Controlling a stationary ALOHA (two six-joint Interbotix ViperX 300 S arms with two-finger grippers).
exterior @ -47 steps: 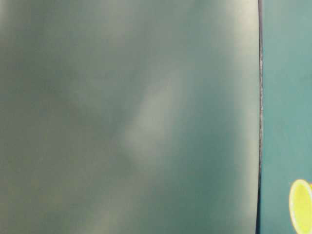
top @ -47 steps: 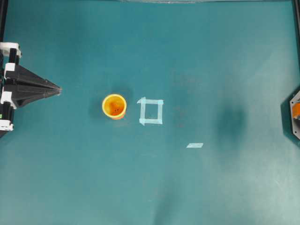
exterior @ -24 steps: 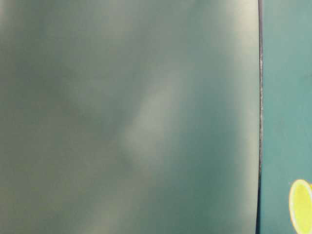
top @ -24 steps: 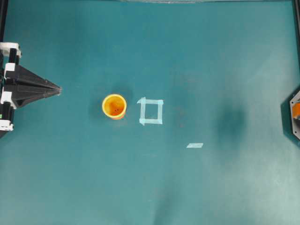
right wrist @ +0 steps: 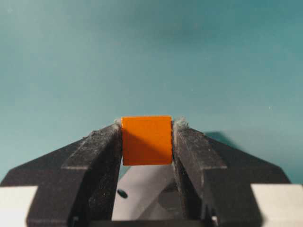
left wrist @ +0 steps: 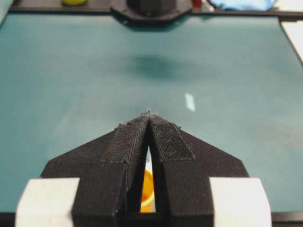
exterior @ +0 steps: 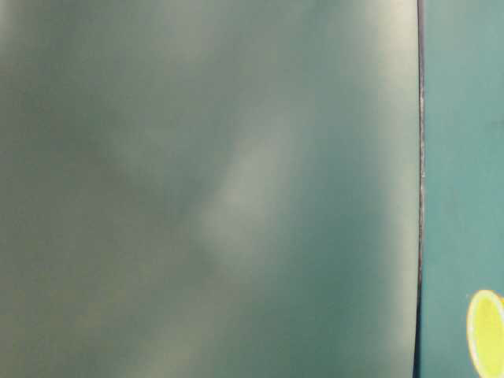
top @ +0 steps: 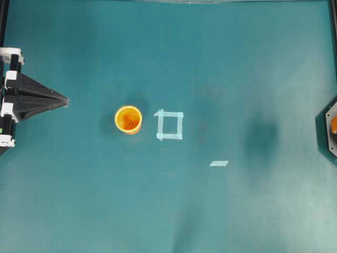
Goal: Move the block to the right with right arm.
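The block [right wrist: 147, 140], a small orange cube, is clamped between the two black fingers of my right gripper [right wrist: 147, 130], which is shut on it above the teal table. In the overhead view the right arm [top: 330, 132] sits at the far right edge, with a sliver of the orange block [top: 334, 124] showing there. My left gripper [top: 64, 100] rests at the left edge, shut, with nothing in it; in the left wrist view its fingers [left wrist: 168, 139] meet at the tips.
An orange-yellow cup [top: 128, 119] stands left of centre, beside a pale tape square outline [top: 169, 125]. A short strip of pale tape [top: 218, 163] lies to the lower right of the square. The cup's rim [exterior: 486, 332] also shows in the table-level view.
The right arm with the block has slipped slightly further toward the right edge of the overhead view. The left arm, cup and tape have not moved.
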